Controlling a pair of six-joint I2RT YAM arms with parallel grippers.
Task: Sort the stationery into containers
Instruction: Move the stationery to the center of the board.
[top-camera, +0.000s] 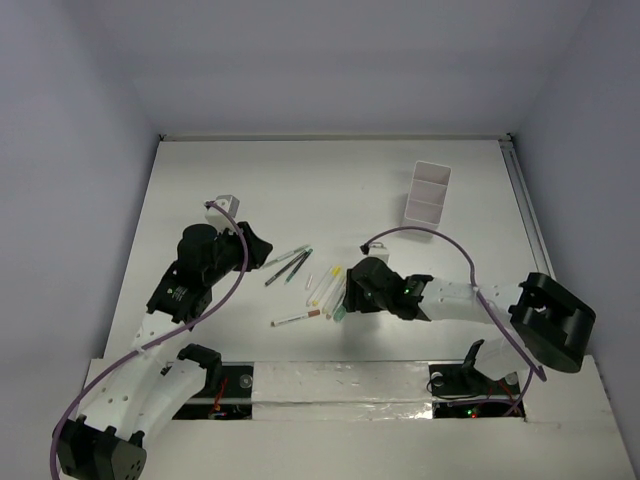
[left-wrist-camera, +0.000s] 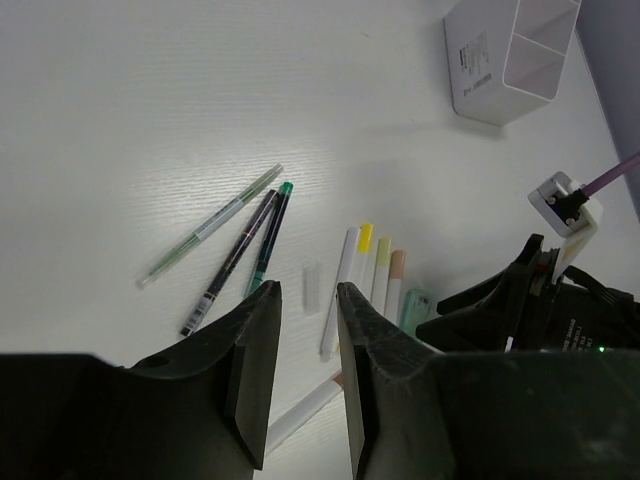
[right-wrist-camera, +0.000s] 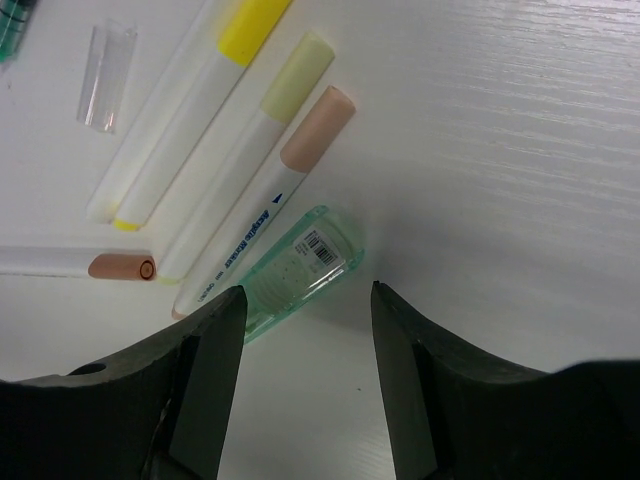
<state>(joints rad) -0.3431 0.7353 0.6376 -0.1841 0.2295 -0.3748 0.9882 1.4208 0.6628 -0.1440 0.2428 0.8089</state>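
green piece: lying flat just ahead of right gripper, fingers apart, empty; long axis slanted across the gap. left gripper: narrowly parted, empty, farther off. white box: well apart from both.

The box stands far right on the worktop. Nearer, the thin pens lie left of the markers, one more pen lying in front of both.
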